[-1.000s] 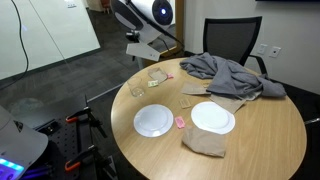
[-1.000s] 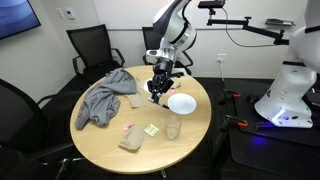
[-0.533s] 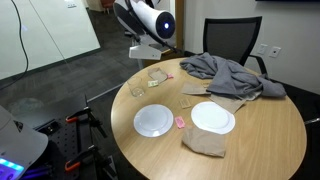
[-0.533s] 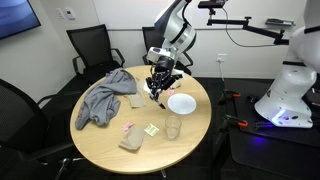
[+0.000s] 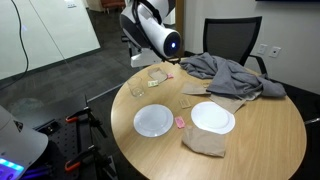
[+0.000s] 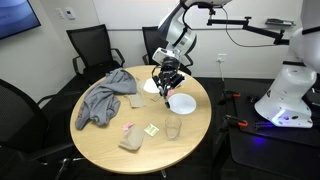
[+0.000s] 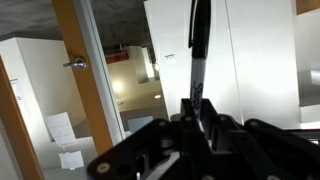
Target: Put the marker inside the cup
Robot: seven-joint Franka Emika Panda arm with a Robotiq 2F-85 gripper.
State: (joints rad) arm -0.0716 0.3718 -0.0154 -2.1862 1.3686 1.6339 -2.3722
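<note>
I am counting one marker (image 7: 197,50), one cup (image 6: 172,128), two white plates, several cloths and two small pink things (image 6: 126,127) on the round wooden tabletop (image 6: 100,140).

The cup is a clear glass standing upright near the tabletop's edge, and only clear glass is showing through its wall in both exterior views. One plate (image 6: 181,103) is lying just beside my gripper (image 6: 168,84) as that view shows it. The second plate (image 6: 150,87) is lying partly behind the gripper. In an exterior view, both plates (image 5: 153,121) and (image 5: 213,117) are showing bare white faces. A grey cloth (image 5: 230,72) is lying bunched at one side of the tabletop. A tan cloth (image 5: 205,142) is lying flat near the edge, with one pink thing between it and the plates. A small yellow note (image 6: 151,129) is lying just beside the cup.

The marker is slim and dark, with a pale band of print along its barrel. In the wrist view it is standing straight up out of my gripper (image 7: 200,108), which is clamping its lower end between the fingers. I am holding it in the air over the tabletop, high above the area around the cup. My arm (image 5: 150,25) is reaching in over the far side of the tabletop.
</note>
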